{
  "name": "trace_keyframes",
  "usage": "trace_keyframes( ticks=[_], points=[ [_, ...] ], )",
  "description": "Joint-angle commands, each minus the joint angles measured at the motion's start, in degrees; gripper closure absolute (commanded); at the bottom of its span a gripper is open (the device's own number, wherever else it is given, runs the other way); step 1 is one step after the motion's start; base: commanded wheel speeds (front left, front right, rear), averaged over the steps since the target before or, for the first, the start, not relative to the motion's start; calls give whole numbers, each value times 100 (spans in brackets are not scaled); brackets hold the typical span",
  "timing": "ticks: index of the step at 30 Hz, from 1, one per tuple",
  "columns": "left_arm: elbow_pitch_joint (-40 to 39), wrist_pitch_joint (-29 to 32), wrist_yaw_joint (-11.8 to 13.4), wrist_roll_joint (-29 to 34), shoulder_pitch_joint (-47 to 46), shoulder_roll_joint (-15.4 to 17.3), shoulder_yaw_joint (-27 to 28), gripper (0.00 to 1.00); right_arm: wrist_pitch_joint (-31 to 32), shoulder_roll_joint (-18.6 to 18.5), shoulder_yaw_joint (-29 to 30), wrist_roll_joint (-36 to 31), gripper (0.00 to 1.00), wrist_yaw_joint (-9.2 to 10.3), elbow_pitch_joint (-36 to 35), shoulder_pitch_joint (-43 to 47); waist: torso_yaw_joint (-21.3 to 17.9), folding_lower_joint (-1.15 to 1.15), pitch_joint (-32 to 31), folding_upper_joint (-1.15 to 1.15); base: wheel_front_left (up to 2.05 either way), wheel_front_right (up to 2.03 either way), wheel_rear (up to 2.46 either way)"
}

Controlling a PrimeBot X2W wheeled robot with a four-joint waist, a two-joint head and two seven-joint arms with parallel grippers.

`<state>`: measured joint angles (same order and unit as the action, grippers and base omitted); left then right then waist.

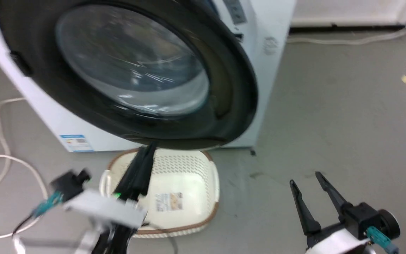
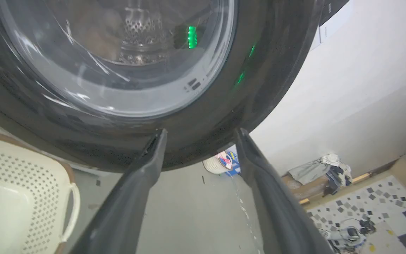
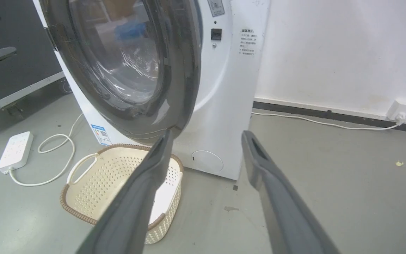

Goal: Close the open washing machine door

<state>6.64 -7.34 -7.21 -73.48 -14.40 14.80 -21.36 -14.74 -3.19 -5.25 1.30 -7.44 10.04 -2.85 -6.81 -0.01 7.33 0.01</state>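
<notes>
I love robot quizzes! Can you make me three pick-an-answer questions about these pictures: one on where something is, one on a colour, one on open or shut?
1. Where is the basket? A on a chair; B on the floor below the door; C on a shelf.
2. What colour is the door's wide rim? A white; B black; C red.
3. How is the door? A shut tight; B taken off; C standing open.
Answers: B, it sits under the door's lower edge; B, the rim is glossy black; C, it stands away from the washing machine's front.
</notes>
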Motion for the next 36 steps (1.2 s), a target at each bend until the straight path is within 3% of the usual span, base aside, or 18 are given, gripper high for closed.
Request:
trace_keyframes(
  ticks=[1, 5, 9, 14, 18, 23, 24, 25, 26, 35, 36],
  points=[
    [-59, -395, -27, 358, 236, 189, -61, 0, -26, -16, 28, 37, 0, -5, -70, 123, 409, 1, -383, -1, 0, 0, 0],
    [66, -749, 4, 1795, 596, 582, 90, 0, -26, -40, 58, 56, 0, -5, -165, 303, 688, 1, -577, -1, 0, 0, 0],
    [-203, -762, 422, 3578, 947, 363, 798, 0, -26, -48, 74, 54, 0, -5, -212, 456, 902, 1, -706, -1, 0, 0, 0],
    [-526, -764, 784, 5161, 1501, -35, 1285, 0, -26, -39, 25, 47, 0, -5, -230, 545, 1043, 1, -754, -1, 0, 0, 0],
    [-624, -764, 928, 6001, 1826, -209, 1301, 0, -26, -33, -20, 53, 0, -5, -228, 584, 1116, 1, -760, -1, 0, 0, 0],
    [-650, -765, 910, 6401, 1968, -401, 1303, 0, -26, -40, -98, 62, 0, -5, -251, 586, 1246, 1, -661, -1, 0, 0, 0],
    [-657, -765, 891, 6432, 1950, -441, 1318, 0, -26, -66, -164, 65, 4, -5, -259, 561, 1285, 1, -620, -1, 0, 0, 0],
    [-660, -765, 867, 6460, 1924, -475, 1332, 0, -26, -100, -227, 75, 64, -5, -278, 522, 1327, 1, -572, -1, 0, 0, 0],
    [-656, -765, 843, 6489, 1890, -505, 1345, 0, -26, -144, -290, 91, 100, -5, -303, 471, 1374, 1, -512, -1, 0, 0, 0],
    [-650, -765, 637, 6651, 1472, -770, 1436, 0, 300, -926, -991, 540, 100, -5, -467, -607, 1789, 1, 222, -1, 0, 0, 0],
    [-638, -765, 597, 6681, 1374, -838, 1448, 0, 493, -1241, -1147, 687, 100, -5, -471, -1000, 1906, 1, 395, -1, 0, 0, 0]
  ],
)
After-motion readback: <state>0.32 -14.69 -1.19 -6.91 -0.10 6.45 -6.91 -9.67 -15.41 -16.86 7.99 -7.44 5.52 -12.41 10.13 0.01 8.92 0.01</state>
